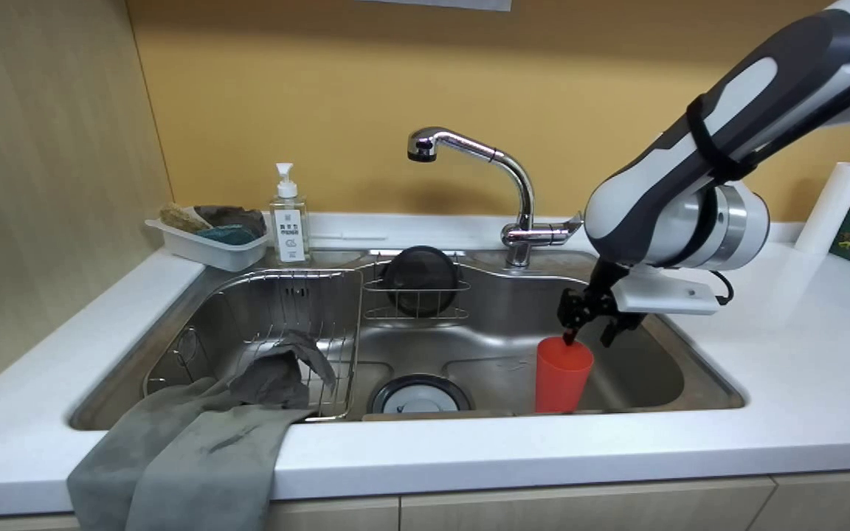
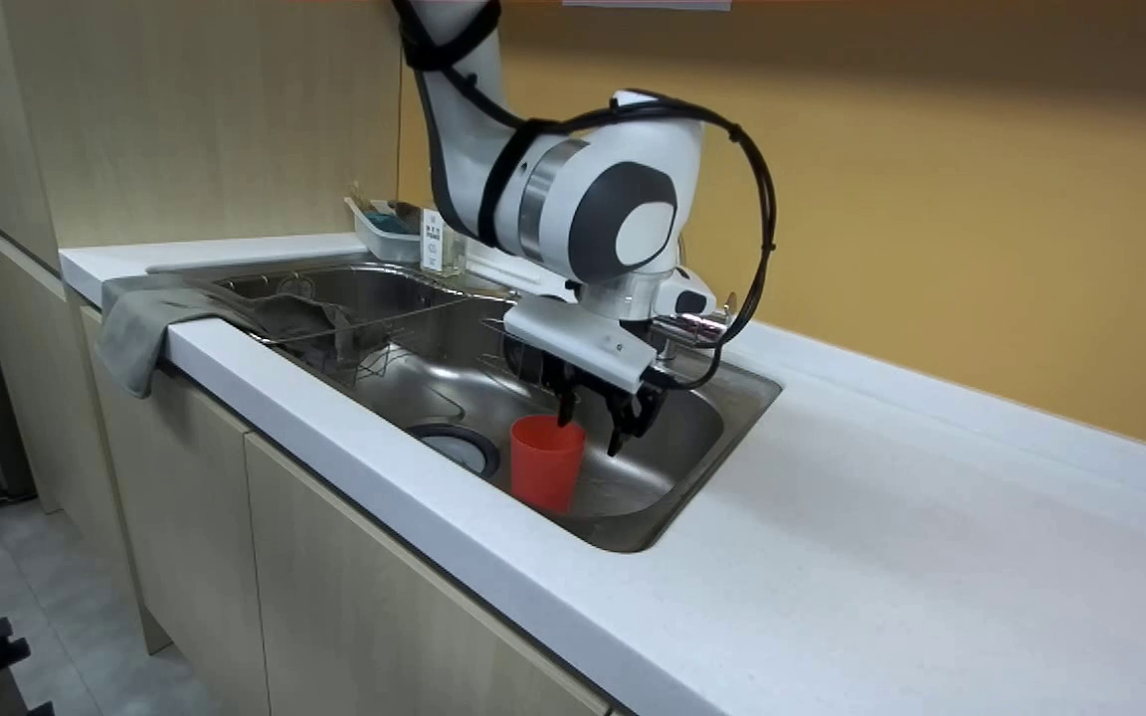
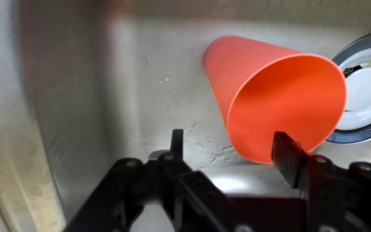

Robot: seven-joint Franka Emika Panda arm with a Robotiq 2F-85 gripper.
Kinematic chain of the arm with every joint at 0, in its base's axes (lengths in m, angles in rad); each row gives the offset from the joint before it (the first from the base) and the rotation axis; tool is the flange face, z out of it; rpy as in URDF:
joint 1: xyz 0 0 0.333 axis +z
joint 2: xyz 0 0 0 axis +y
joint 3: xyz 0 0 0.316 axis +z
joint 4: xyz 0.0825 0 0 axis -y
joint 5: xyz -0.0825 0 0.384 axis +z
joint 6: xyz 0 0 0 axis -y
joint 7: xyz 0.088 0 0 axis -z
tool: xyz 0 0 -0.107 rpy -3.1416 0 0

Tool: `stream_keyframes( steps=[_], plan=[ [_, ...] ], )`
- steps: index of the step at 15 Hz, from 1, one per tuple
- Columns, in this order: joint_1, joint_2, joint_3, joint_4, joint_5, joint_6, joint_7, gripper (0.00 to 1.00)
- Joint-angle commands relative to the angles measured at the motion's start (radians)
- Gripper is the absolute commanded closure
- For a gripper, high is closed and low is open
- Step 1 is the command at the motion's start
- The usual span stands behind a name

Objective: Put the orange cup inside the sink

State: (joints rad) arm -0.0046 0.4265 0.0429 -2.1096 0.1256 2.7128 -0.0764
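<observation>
The orange cup (image 1: 564, 383) stands upright on the floor of the sink (image 1: 698, 376), right of the drain, in an exterior view. It also shows in an exterior view (image 2: 545, 472) and in the wrist view (image 3: 253, 64), where its open mouth faces the camera. The steel sink shows its rim (image 2: 732, 428) and its bare floor (image 3: 159, 96). My gripper (image 1: 589, 342) is open, with nothing between its fingers, just above the cup. In the wrist view the gripper (image 3: 229, 132) has one finger over the cup's mouth and one outside it. I cannot tell whether that finger touches the cup.
A chrome faucet (image 1: 517, 173) stands behind the sink. A wire rack (image 1: 355, 354) and a grey cloth (image 1: 211, 435) are at the sink's left. A black round item (image 1: 421, 280) sits in a small rack. A soap bottle (image 1: 290, 228) and white tray (image 1: 211, 247) stand behind.
</observation>
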Motion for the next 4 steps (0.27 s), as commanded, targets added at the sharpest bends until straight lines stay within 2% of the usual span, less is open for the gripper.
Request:
stream_keyframes(
  steps=[1, 4],
  plan=[
    [0.035, -0.082, -0.033, -0.028, -0.05, -0.023, 0.09, 0.01],
    [0.021, -0.139, -0.007, -0.037, -0.026, -0.061, 0.077, 0.0]
  ],
)
